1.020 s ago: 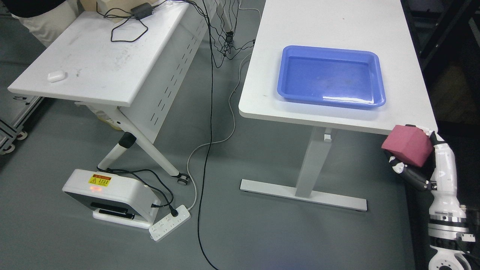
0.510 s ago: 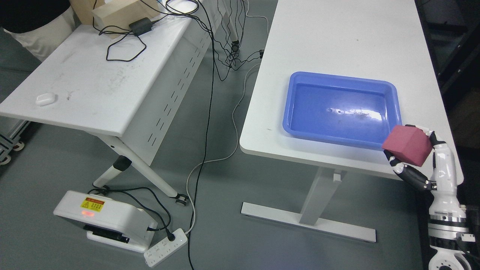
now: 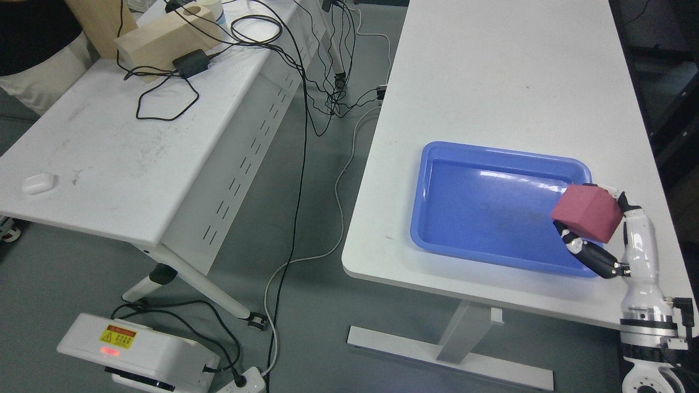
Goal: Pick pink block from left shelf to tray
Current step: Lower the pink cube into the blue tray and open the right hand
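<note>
My right hand is clamped on the pink block, dark fingers curled under its lower side and the white thumb side pressed against its right face. My arm comes in from the lower right corner, its white forearm rising over the near right part of the desk. I hold the block up in the air over the right end of the blue tray, across the tray's right rim as seen from my head; it touches nothing but my hand. The block is tilted, one corner pointing down toward my fingers.

The tray lies flat on the white desk, near the front edge, with bare glossy blue floor showing light reflections.

To the left, across a strip of grey floor, stands a second white desk. On it lie a small white case near its left edge, a black power adapter with a looping black cable, and a pale wooden block at the far end. More black cables hang between the two desks. On the floor at the lower left sits a white device with a yellow warning label, beside a white power strip.
</note>
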Motion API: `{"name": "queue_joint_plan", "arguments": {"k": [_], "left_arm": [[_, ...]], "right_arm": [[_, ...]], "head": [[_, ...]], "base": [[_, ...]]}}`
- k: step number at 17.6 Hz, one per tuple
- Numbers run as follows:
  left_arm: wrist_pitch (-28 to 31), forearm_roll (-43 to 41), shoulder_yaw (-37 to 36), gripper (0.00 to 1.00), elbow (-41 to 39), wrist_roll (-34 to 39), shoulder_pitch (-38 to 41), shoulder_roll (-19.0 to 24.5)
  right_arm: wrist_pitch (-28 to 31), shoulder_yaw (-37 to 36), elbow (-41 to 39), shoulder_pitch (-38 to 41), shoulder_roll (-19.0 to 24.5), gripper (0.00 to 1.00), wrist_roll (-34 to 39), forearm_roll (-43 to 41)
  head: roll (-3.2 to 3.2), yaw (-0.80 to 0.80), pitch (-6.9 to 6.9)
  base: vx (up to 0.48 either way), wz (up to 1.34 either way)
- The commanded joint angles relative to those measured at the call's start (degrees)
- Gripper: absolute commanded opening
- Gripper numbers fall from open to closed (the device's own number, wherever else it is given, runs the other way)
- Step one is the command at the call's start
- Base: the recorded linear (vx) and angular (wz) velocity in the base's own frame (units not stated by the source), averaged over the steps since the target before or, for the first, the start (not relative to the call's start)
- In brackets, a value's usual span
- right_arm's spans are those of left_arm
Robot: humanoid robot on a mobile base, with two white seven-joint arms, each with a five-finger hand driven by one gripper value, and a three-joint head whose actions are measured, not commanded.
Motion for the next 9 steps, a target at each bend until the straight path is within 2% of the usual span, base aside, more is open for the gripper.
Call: {"name": "queue_joint_plan", "arguments": {"k": [1,5,8,9], "left_arm": [[-0.05,-0.09,0.0,1.0,0.0,-0.03,0.53,1.0],[-0.05,-0.09,0.0,1.0,0.0,-0.03,0.53,1.0],[-0.05,-0.09,0.0,1.0,0.0,-0.03,0.53,1.0],[-0.05,-0.09,0.0,1.0,0.0,-0.03,0.53,1.0]], "right_arm": [[0.43,1.55,0.78,-0.04,-0.2,0.08,3.3,0.29],[0.52,3.04,0.95,-0.04,-0.02,0.1,6.2,0.29],[1.74,3.31,1.74,-0.13,0.06,0.18,9.98,-0.32],[1.92,3.31,1.74,-0.13,0.24,0.24,10.77,-0.76]], "head": [[0.0,0.0,0.0],[0.0,0.0,0.0],[0.0,0.0,0.0],[0.0,0.0,0.0]], "base": [[0.222,0.02],[0.157,0.03],[0.131,0.02],[0.105,0.02]]}}
